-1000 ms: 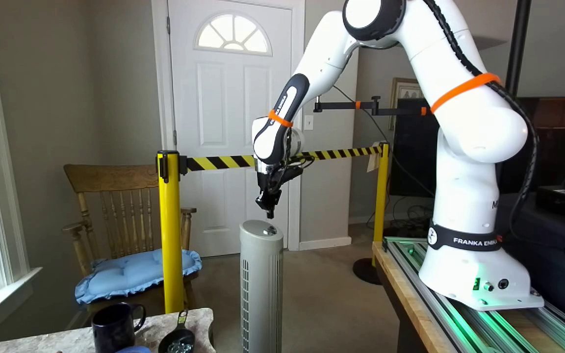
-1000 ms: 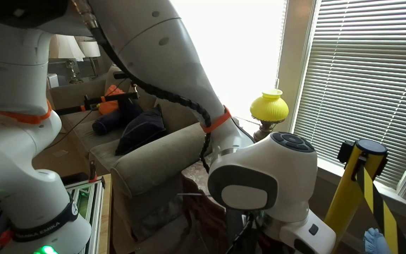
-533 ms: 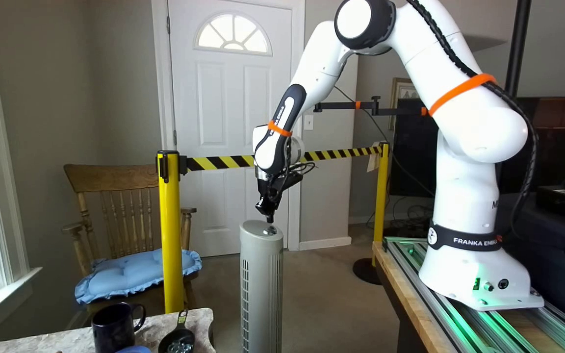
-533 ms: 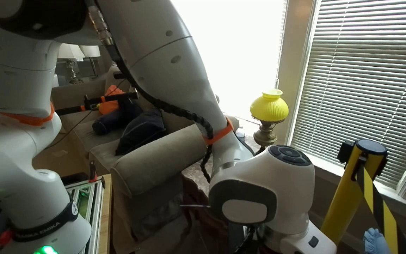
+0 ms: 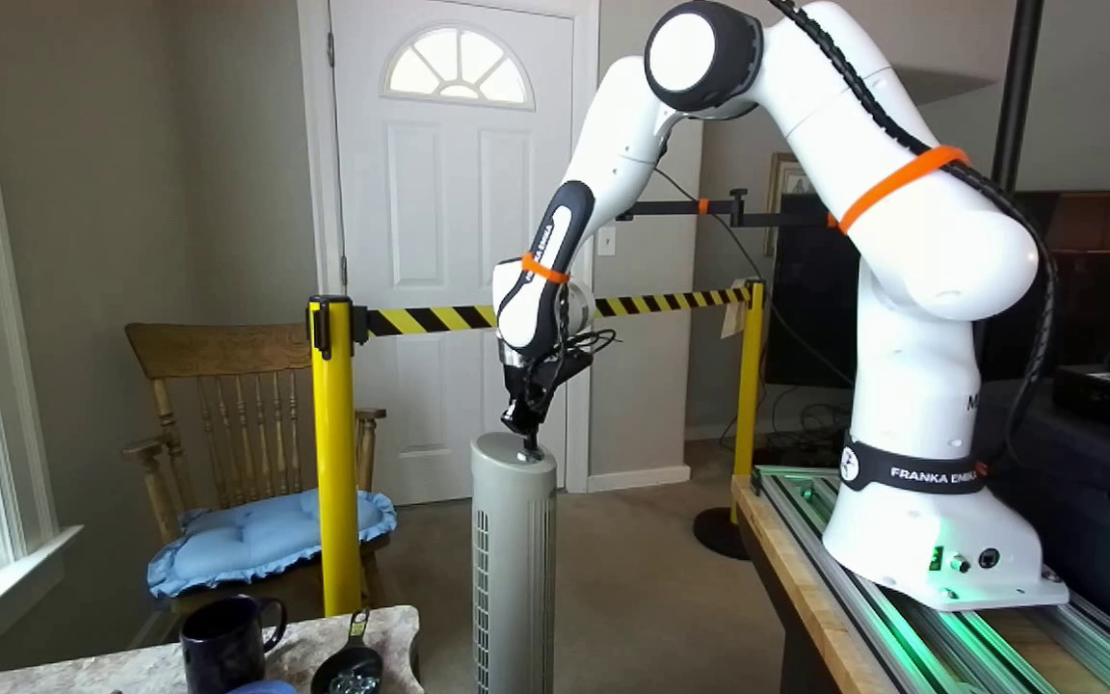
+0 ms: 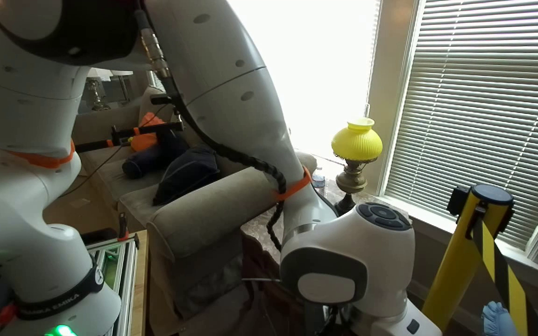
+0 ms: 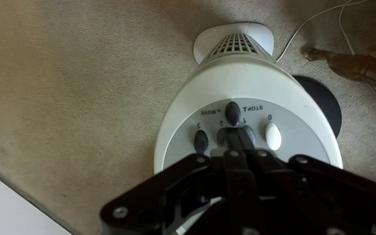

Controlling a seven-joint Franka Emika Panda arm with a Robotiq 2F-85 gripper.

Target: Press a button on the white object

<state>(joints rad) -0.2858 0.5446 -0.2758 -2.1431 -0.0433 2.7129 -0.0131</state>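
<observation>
Points empty black gripper point(image 7: 239, 135), closed tip to tip, at buttons 1 and 2 point(image 7: 250, 133) atop the tower fan point(image 5: 515, 569).

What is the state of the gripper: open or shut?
Shut: in the wrist view, the gripper has its fingertips together, no gap visible, over the white tower.

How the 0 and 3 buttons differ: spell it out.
The 0 button is white; the 3 button is dark. In the wrist view, the 0 button lies right of the fingers, the 3 button left of them. Both are oval and sit on the grey panel.
</observation>
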